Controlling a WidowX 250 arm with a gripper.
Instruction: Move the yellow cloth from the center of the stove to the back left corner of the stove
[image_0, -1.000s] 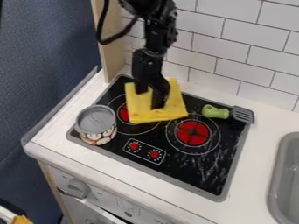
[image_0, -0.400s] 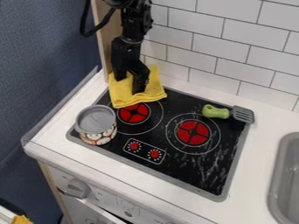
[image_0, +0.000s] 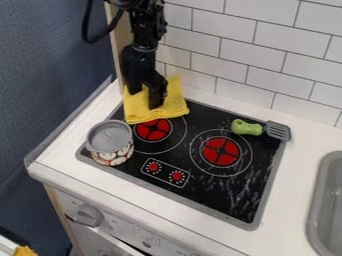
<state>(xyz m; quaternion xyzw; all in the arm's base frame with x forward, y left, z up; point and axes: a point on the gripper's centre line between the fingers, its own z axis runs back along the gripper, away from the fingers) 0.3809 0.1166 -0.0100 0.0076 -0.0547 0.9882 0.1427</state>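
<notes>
Nearest the viewer is the front of a toy kitchen unit, with a round grey knob (image_0: 88, 215) toward the left. Above it runs a white countertop (image_0: 180, 225), and a grey sink (image_0: 320, 210) is set into it at the right edge of the view.

Set in the counter is a black cooktop (image_0: 234, 192) with a grey rim, pale streaks on its right part, and a small control panel (image_0: 165, 173) with two red dials. On its left corner sits a small pot (image_0: 110, 142), upright, grey inside, with a patterned outer wall. Behind the panel are two red burners: the right burner (image_0: 221, 151) and the left burner (image_0: 153, 129), which has the pot just beside it.

A spatula (image_0: 247, 128) lies near the cooktop's back right corner, its green handle on the black surface and its slotted grey head at the rim.

At the back left corner, a yellow cloth (image_0: 172, 105) lies partly over the cooktop, its front edge touching the left burner. The black gripper (image_0: 145, 98) is down on the cloth, its two fingers spread, with yellow fabric showing between them. Behind stand a wooden panel (image_0: 120, 37) and a white tiled wall (image_0: 267, 60).
</notes>
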